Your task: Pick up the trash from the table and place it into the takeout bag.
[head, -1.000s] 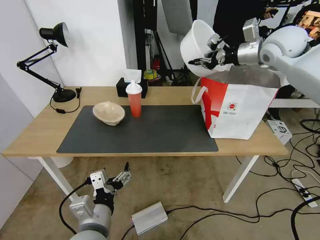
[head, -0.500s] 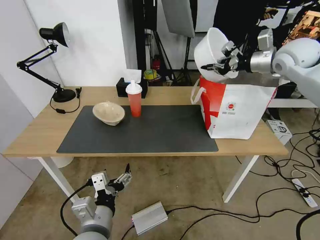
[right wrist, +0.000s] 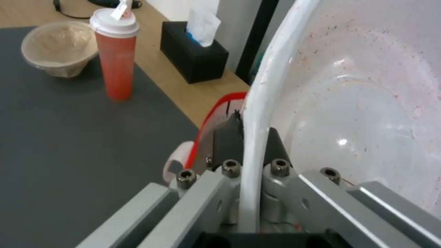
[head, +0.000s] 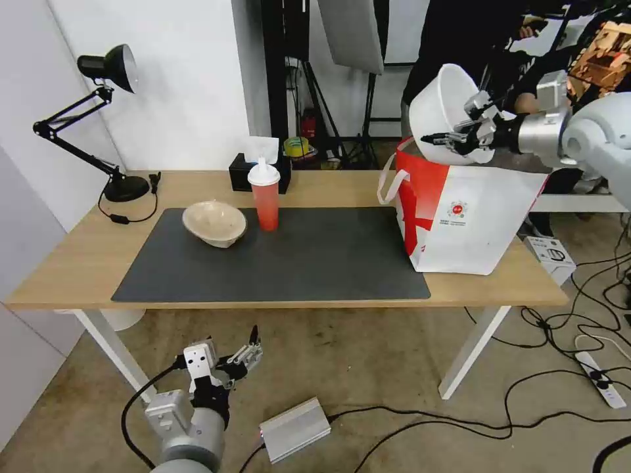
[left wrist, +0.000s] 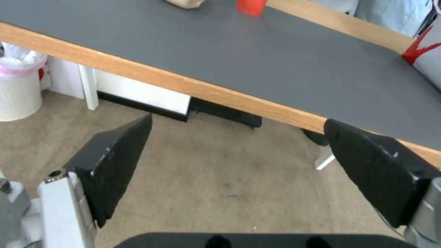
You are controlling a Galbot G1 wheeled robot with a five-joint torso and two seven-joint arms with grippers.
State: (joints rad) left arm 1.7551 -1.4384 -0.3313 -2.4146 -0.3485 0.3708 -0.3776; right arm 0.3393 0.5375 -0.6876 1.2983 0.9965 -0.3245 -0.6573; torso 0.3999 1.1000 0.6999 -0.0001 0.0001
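My right gripper [head: 439, 139] is shut on the rim of the big white bowl [head: 447, 108], holding it tilted on its side just above the open top of the takeout bag [head: 473, 210]. Faint red specks line the white bowl [right wrist: 367, 96], its rim pinched between my right gripper [right wrist: 250, 137] pads. A red drink cup [head: 265, 194] with a white domed lid and a beige paper-pulp bowl [head: 215, 223] stand on the dark mat [head: 296, 263] of the table [head: 79, 249]. My left gripper [head: 246, 348] hangs open below the table's front edge.
A black tissue box [head: 244, 172] sits behind the cup and a black desk lamp [head: 108, 118] stands at the back left. Cables, a power strip [head: 595, 378] and a silver box [head: 294, 428] lie on the floor. A white bin [left wrist: 18, 89] stands under the table.
My right arm carried the white bowl rightward and down, from left of the bag's near corner to just over its open top. The left arm stayed parked.
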